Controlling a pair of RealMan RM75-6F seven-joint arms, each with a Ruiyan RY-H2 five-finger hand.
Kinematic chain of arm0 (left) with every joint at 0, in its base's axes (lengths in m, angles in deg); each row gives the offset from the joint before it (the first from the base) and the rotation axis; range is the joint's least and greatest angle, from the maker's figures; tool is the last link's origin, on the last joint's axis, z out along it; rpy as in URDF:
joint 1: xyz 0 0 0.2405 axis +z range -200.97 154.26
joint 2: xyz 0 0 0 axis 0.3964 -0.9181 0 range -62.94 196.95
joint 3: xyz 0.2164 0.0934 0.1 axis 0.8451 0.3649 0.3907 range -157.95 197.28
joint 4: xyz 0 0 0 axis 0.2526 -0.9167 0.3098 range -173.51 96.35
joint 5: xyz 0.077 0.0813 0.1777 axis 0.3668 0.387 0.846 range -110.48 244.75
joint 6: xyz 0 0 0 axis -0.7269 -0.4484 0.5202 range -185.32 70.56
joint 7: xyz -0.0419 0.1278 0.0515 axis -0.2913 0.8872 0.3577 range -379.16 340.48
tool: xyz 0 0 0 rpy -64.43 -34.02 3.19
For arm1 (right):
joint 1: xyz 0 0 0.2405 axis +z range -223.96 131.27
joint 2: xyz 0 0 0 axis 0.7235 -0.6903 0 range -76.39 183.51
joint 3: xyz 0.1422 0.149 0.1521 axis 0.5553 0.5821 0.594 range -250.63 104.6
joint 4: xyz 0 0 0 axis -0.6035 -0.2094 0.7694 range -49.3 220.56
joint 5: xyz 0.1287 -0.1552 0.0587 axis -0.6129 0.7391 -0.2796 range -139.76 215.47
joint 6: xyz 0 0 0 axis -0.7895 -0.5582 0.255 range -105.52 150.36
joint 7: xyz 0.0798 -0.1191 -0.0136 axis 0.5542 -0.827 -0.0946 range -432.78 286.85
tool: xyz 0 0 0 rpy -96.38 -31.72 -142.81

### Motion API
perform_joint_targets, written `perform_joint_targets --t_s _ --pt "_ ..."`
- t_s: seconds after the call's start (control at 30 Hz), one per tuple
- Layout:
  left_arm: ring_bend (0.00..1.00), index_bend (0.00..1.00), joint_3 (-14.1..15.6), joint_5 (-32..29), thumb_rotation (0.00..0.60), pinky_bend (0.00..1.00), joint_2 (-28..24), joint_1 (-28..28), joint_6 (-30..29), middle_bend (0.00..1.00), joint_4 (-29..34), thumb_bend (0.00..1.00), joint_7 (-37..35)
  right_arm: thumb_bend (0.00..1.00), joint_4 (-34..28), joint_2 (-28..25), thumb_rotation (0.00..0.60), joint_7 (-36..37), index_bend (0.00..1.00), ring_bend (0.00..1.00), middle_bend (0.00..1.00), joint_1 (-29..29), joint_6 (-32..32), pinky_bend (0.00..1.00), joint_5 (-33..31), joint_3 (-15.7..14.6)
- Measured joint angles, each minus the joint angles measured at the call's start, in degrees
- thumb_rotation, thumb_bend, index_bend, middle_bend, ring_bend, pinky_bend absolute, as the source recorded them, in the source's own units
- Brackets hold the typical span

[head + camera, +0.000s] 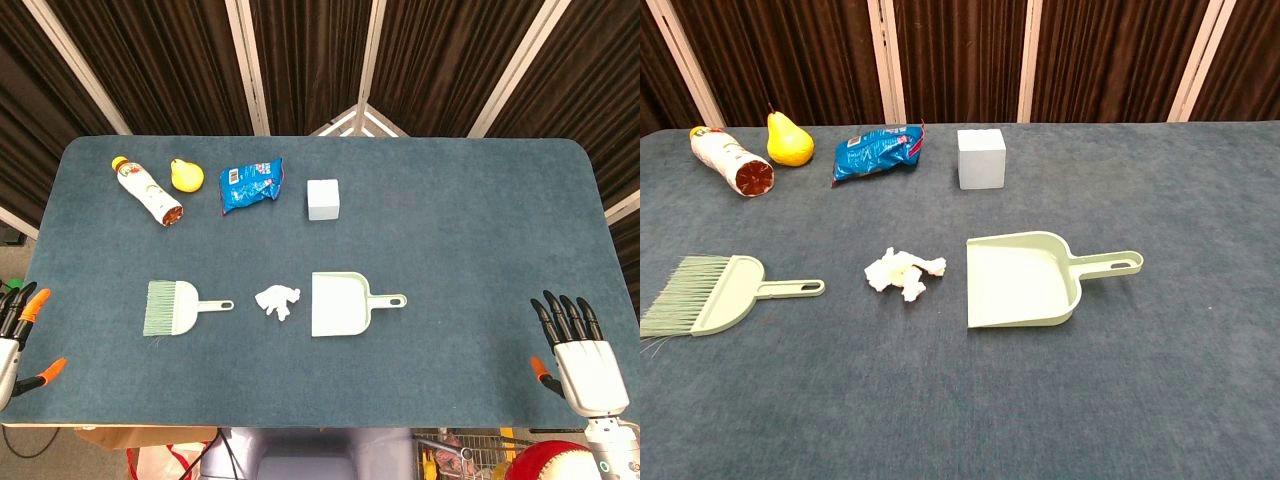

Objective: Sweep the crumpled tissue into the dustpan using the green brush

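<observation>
At frame centre, the crumpled tissue [277,301] is located on the blue table [450,230], between the green brush [178,307] at left and the dustpan [345,303] just beside it at right. The brush handle is directed toward the tissue; the dustpan's open edge faces it. Across the upper left, a bottle [148,190], pear [186,175], blue packet [250,184] and white cube [323,199] are arranged. At the lower corners, the left hand [18,330] and right hand [578,350] are positioned empty with fingers spread.
</observation>
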Motion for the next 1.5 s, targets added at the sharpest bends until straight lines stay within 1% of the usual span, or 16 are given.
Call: perform_joint_targets --t_s 0.77,0.9,0.97,1.0,1.03,1.07,1.1,1.13,1.17,1.2,1.23,1.3,1.33,1.43,1.5 --pt "0.00 0.00 0.17 0.21 0.600 0.00 -0.03 -0.02 0.06 0.00 0.15 0.02 0.40 0.32 -0.69 -0.58 0.600 0.38 0.00 0.00 0.00 -0.26 0.17 0.00 0.02 -0.17" --pt "0.00 0.00 0.23 0.21 0.600 0.00 -0.09 0.00 0.10 0.00 0.10 0.02 0.42 0.32 -1.61 -0.57 0.600 -0.13 0.00 0.00 0.00 0.25 -0.47 0.00 -0.48 0.34" --pt "0.00 0.00 0.23 0.16 0.600 0.00 -0.18 0.02 0.11 0.00 0.19 0.02 0.23 0.32 -2.14 -0.61 0.600 -0.64 0.00 0.00 0.00 0.64 -0.72 0.03 -0.79 0.85" --pt "0.00 0.00 0.24 0.24 0.600 0.00 -0.21 0.00 0.09 0.00 0.18 0.02 0.13 0.32 -2.66 -0.60 0.600 -0.89 0.00 0.02 0.01 1.06 -0.95 0.10 -0.95 1.30" --pt "0.00 0.00 0.26 0.32 0.600 0.00 -0.24 -0.02 0.09 0.00 0.16 0.02 0.07 0.32 -3.18 -0.59 0.600 -1.03 0.00 0.07 0.05 1.44 -1.29 0.21 -1.18 1.67" --pt "0.00 0.00 0.27 0.34 0.600 0.00 -0.26 -0.05 0.14 0.00 0.17 0.02 0.04 0.32 -3.70 -0.57 0.600 -1.32 0.00 0.15 0.12 1.80 -1.71 0.31 -1.55 2.03" --pt "0.00 0.00 0.31 0.37 0.600 0.00 -0.27 -0.08 0.21 0.00 0.17 0.02 0.01 0.32 -4.51 -0.51 0.600 -1.99 0.00 0.26 0.23 2.22 -2.25 0.42 -2.06 2.42" --pt "0.00 0.00 0.35 0.40 0.600 0.00 -0.28 -0.09 0.25 0.00 0.16 0.02 -0.02 0.32 -5.18 -0.39 0.600 -2.57 0.00 0.38 0.34 2.62 -2.68 0.51 -2.42 2.75" --pt "0.00 0.00 0.36 0.39 0.600 0.00 -0.30 -0.10 0.29 0.00 0.18 0.02 -0.03 0.32 -5.76 -0.20 0.600 -3.10 0.00 0.48 0.44 3.15 -3.22 0.57 -2.81 3.17" --pt "0.00 0.00 0.34 0.31 0.600 0.00 -0.34 -0.10 0.32 0.00 0.21 0.02 -0.04 0.32 -6.34 0.15 0.600 -3.80 0.00 0.53 0.49 3.91 -4.03 0.61 -3.38 3.76" --pt "0.00 0.00 0.30 0.21 0.600 0.00 -0.37 -0.08 0.30 0.00 0.24 0.02 -0.08 0.32 -6.62 0.50 0.600 -4.46 0.00 0.61 0.57 4.48 -4.62 0.66 -3.77 4.18" --pt "0.00 0.00 0.23 0.06 0.600 0.00 -0.43 -0.02 0.21 0.00 0.31 0.02 -0.27 0.33 -6.86 1.64 0.600 -6.38 0.01 0.71 0.67 5.89 -5.99 0.73 -4.73 5.16" --pt "0.00 0.00 0.22 0.03 0.600 0.00 -0.46 -0.02 0.21 0.00 0.35 0.02 -0.33 0.32 -6.87 2.27 0.600 -7.28 0.03 0.75 0.72 6.53 -6.65 0.76 -5.23 5.57" --pt "0.00 0.00 0.30 0.11 0.600 0.00 -0.50 -0.08 0.40 0.00 0.44 0.02 -0.28 0.32 -6.68 4.72 0.600 -10.44 0.14 0.82 0.78 8.62 -9.01 0.81 -7.50 6.86" --pt "0.00 0.00 0.41 0.28 0.600 0.00 -0.49 -0.13 0.50 0.00 0.46 0.02 -0.09 0.33 -6.50 6.50 0.600 -12.76 0.19 0.83 0.80 10.01 -10.55 0.81 -9.28 7.66"
